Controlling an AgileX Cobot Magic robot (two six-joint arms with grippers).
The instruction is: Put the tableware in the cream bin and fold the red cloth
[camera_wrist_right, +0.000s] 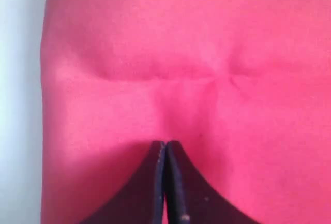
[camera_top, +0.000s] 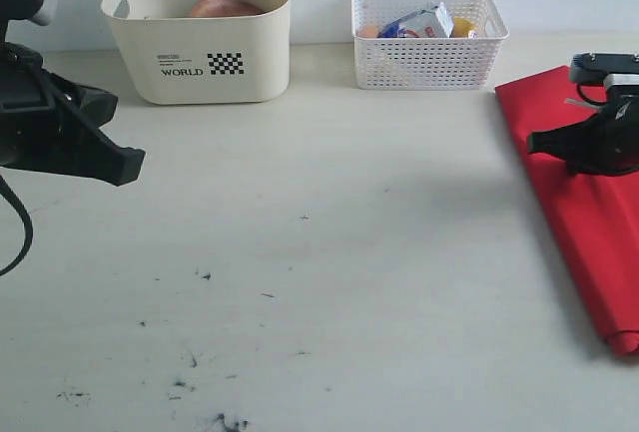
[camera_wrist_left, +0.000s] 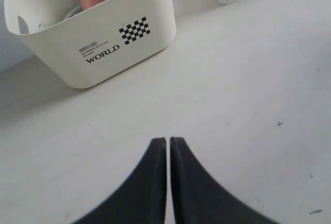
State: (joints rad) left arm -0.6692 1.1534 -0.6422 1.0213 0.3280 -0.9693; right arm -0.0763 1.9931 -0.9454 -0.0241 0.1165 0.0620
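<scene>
Right gripper (camera_wrist_right: 165, 144) has its two black fingers (camera_wrist_right: 147, 188) pressed together, tips down on the red cloth (camera_wrist_right: 155, 38), and the fabric is puckered into creases just ahead of them. Honestly can't tell if any cloth is actually caught between the tips. The exterior view shows that cloth as a long narrow strip along the right edge of the frame, from near the white basket to a little above the lower right corner, lying on the pale table (camera_top: 319, 282). Left gripper (camera_wrist_left: 168, 140) is closed too, nothing in it, hanging over bare tabletop at the left edge of the frame. Cream bin (camera_top: 200, 63) sits upper left near the back wall, with a round brown plate (camera_top: 225, 7) poking up inside it. White basket (camera_top: 429, 63) is at upper middle-right, near the bin but not touching, with a milk carton (camera_top: 419, 23) in it.
</scene>
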